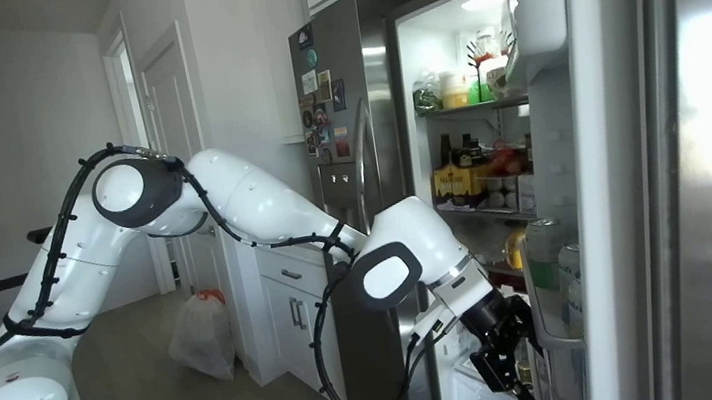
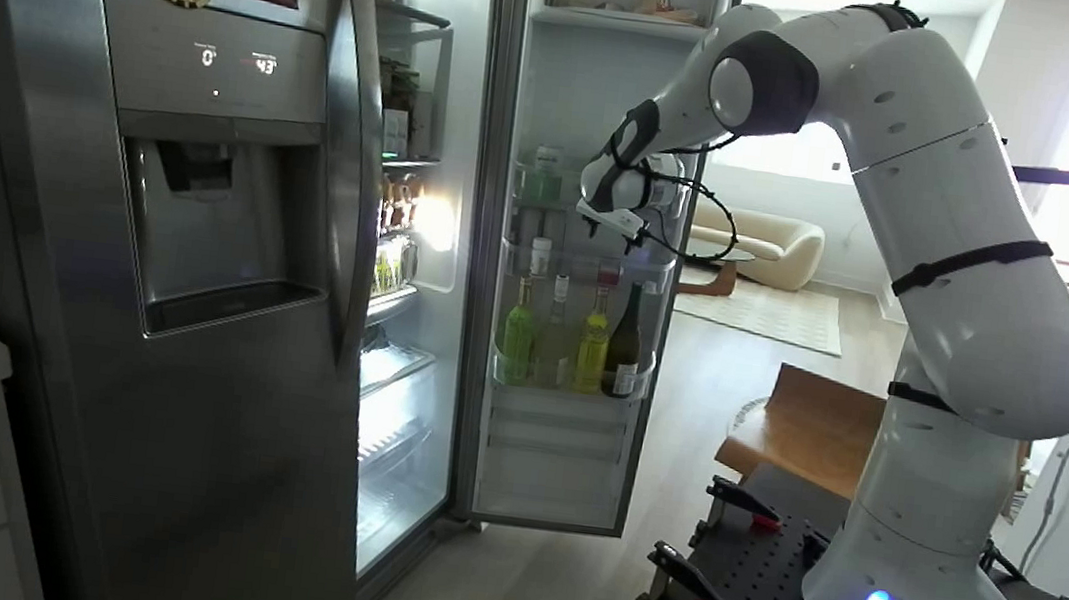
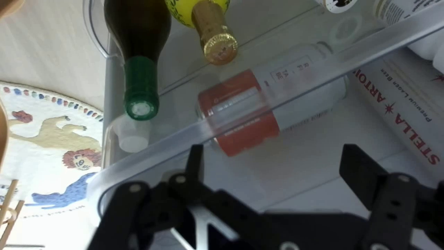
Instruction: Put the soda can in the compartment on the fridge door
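- Gripper (image 3: 274,151) at the bottom of the wrist view, its black fingers (image 3: 195,161) spread wide, empty, white lining showing in the gap between them!
- And here's the soda can (image 3: 256,132), near the centre of that frame, red and white, lying on its side in the compartment (image 3: 156,156), seen partly through the clear rim, fingertips just below it in frame.
- Right edge, a white container (image 3: 402,104) lettered Stella, just beside the can's white end.
- Top left, a dark bottle (image 3: 138,52) with a green cap, and beside it a yellow bottle (image 3: 206,21) capped in gold.
- Lower left, there's a rug (image 3: 52,139) with a lion figure!
- Over to an exterior view: the fridge door (image 2: 588,95) stands wide open mid-frame, bottles (image 2: 592,352) lined along its lower part; upper left, digits glow on the dispenser panel (image 2: 219,68).
- In an exterior view, the robot arm (image 1: 263,192) arches across the frame, far end at lower right, by the door's inner side.
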`<state>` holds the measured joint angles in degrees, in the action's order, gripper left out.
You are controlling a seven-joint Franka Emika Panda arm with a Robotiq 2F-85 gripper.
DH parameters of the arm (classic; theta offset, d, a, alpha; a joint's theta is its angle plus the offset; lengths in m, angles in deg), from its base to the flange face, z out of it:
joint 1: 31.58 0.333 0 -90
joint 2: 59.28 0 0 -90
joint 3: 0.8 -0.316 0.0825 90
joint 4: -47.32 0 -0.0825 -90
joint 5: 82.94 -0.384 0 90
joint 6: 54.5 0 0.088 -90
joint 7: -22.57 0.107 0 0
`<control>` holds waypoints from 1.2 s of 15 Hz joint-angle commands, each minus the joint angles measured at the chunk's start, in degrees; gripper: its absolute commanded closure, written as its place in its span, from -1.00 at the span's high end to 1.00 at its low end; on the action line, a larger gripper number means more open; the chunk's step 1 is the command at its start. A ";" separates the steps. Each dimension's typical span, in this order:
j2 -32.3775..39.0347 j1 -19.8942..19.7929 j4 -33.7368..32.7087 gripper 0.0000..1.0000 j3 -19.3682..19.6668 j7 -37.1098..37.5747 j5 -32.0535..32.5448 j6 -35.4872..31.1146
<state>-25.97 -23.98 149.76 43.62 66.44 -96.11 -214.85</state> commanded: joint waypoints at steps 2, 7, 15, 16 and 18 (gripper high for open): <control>-2.21 -2.85 -1.80 1.00 -2.83 3.63 3.65 1.28; -5.57 -3.04 1.30 1.00 -3.99 2.86 6.10 -0.66; -23.79 6.43 21.07 1.00 2.07 -8.04 11.50 -12.96; -26.60 7.84 23.45 1.00 3.39 -9.02 13.07 -13.99; -32.53 10.22 27.71 1.00 5.80 -10.71 17.15 -14.64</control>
<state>-47.24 -17.79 168.61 46.32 59.11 -84.09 -227.76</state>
